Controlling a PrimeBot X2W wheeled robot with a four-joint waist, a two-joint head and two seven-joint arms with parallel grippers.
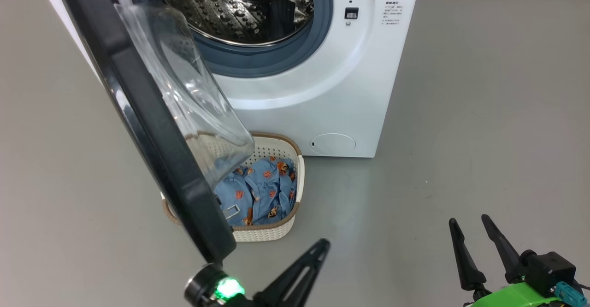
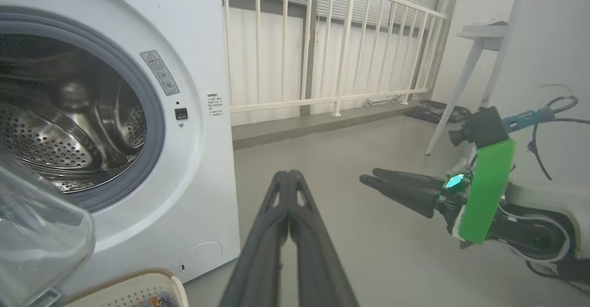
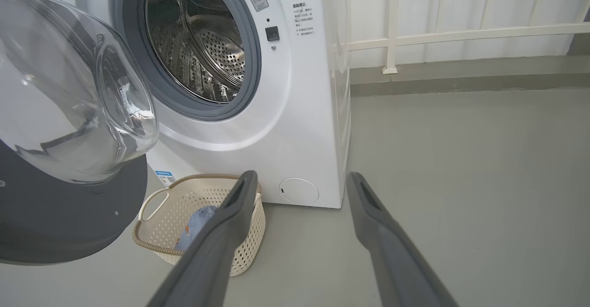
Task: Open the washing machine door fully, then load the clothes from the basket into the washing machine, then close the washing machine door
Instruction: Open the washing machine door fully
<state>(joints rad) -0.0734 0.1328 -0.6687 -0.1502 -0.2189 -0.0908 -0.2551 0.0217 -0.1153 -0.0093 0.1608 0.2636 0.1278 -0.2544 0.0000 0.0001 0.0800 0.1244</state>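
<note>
- Washing machine door point(image 1: 147, 113) stands swung open, running from the upper left to the lower middle of the head view, its clear glass bowl point(image 1: 193, 104) hanging over the basket.
- Clothes point(image 1: 262, 191), light blue with orange figures, lie bunched inside the basket point(image 1: 272, 233), partly hidden behind the door.
- The basket sits on the grey floor point(image 1: 461, 136) just in front of the washing machine point(image 1: 322, 90), left of its small round flap point(image 1: 333, 143).
- The steel drum point(image 1: 239, 12) shows no laundry in the part that can be seen.
- Left hand point(image 1: 320, 247), at the bottom middle of the frame near the door's lower edge, has its fingers pressed together and grips nothing.
- Right hand point(image 1: 470, 221), at the lower right over bare floor, has its fingers spread wide and is empty.
</note>
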